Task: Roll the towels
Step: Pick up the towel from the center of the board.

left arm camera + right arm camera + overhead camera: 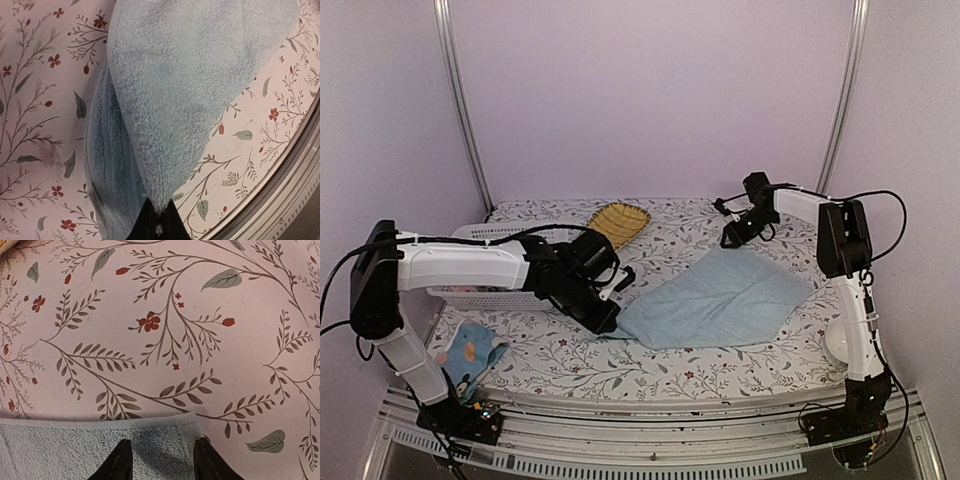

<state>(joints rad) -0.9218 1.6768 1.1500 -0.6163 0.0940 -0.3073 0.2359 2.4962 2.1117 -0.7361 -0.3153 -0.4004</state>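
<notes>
Two towels on your floral table (pixel 570 365). Larger one, the plain blue towel (pixel 725 298), lies spread flat centre-right. Its near-left corner is pinched tight in your left gripper (pixel 607 318), jaws closed on the terry tip, with cloth folded over just beyond. Your right gripper (pixel 737 236) sits at the far corner of the same towel, fingers (pixel 120 462) apart astride the hemmed corner, nothing clamped between them. Smaller one, the printed towel (pixel 470 352), lies crumpled at the near-left edge, well apart. Far centre: yellow tray (pixel 618 222). Behind the left arm: white basket (pixel 470 233).
</notes>
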